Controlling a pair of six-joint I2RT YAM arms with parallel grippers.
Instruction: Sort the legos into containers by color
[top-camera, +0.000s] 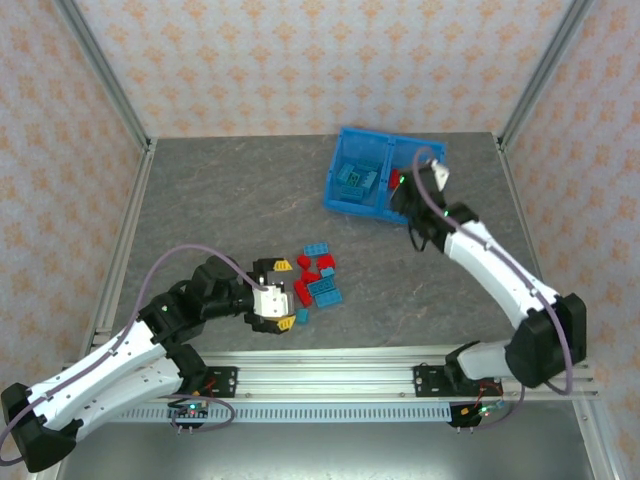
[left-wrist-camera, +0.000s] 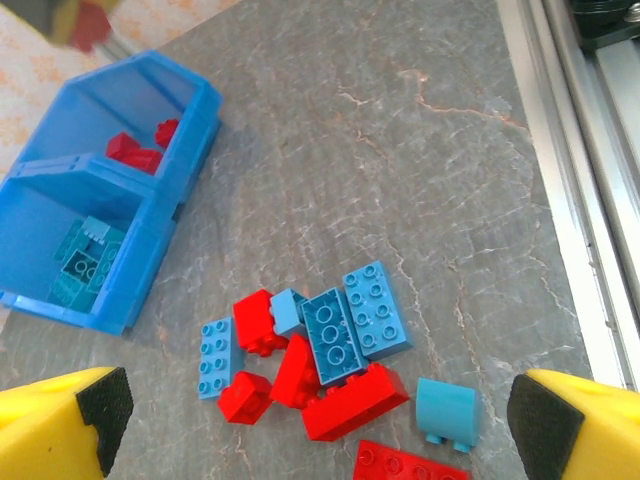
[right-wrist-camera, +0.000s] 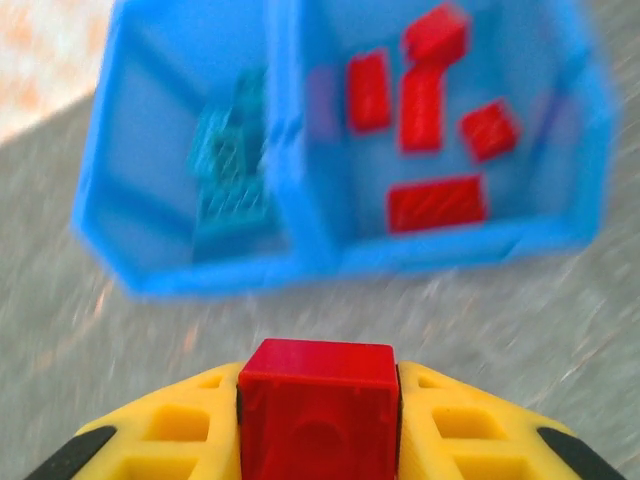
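Carrying a red brick (right-wrist-camera: 318, 385) clamped in its jaws, the right gripper (right-wrist-camera: 318, 435) hovers before the bin (right-wrist-camera: 300, 262), release over the red compartment (right-wrist-camera: 535, 185) due next; the left gripper (left-wrist-camera: 315, 420) gapes above loose legos (left-wrist-camera: 330, 355).

I see: grey marbled table (top-camera: 250, 200) | patterned walls (top-camera: 300, 60) behind it | metal rail (top-camera: 330, 362) along near edge

Grey marbled table (top-camera: 230, 200): blue bin (top-camera: 352, 208) sits far, right of centre; red and blue legos (top-camera: 318, 280) piled near centre.
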